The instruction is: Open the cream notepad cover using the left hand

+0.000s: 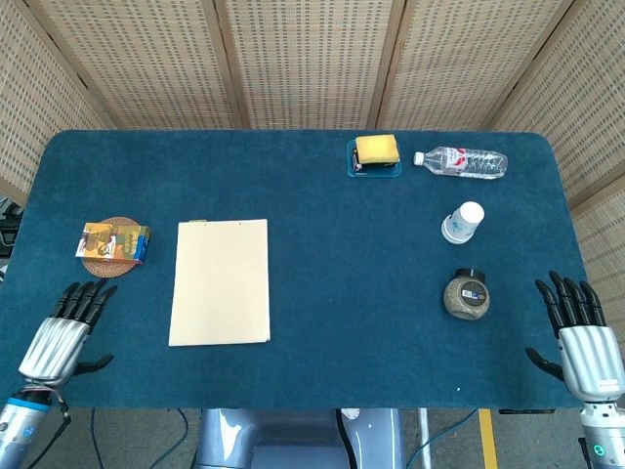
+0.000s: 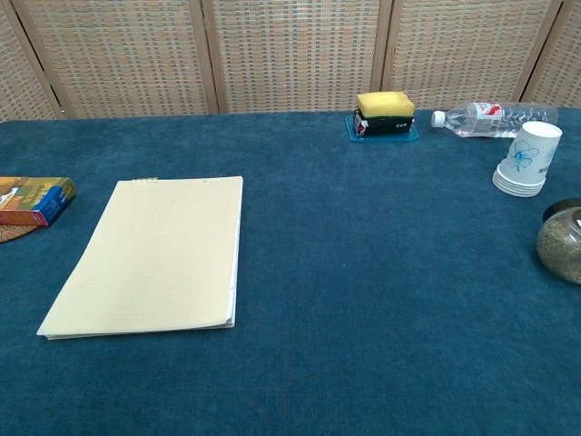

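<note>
Lower left of the head view: left hand [image 1: 61, 339] over the table's near edge, fingers spread, holding nothing. Cream notepad [image 1: 221, 281] lies flat and closed to its right, left of frame centre, well apart from the hand. Right hand [image 1: 581, 335] at lower right, also spread and empty. Neither hand shows in the chest view.

Risks, as judgement: the cover is thin and sits flush on the pages, so fingertips may slide over it or push the whole pad across the cloth instead of lifting the edge. Several sheets might come up together. Binding seems to be along the far edge, though it is too small to confirm.

Surface: blue cloth-covered table [image 1: 322, 332], soft-looking pile. Room: woven wicker-pattern screens [image 1: 303, 59] across the upper frame.
</note>
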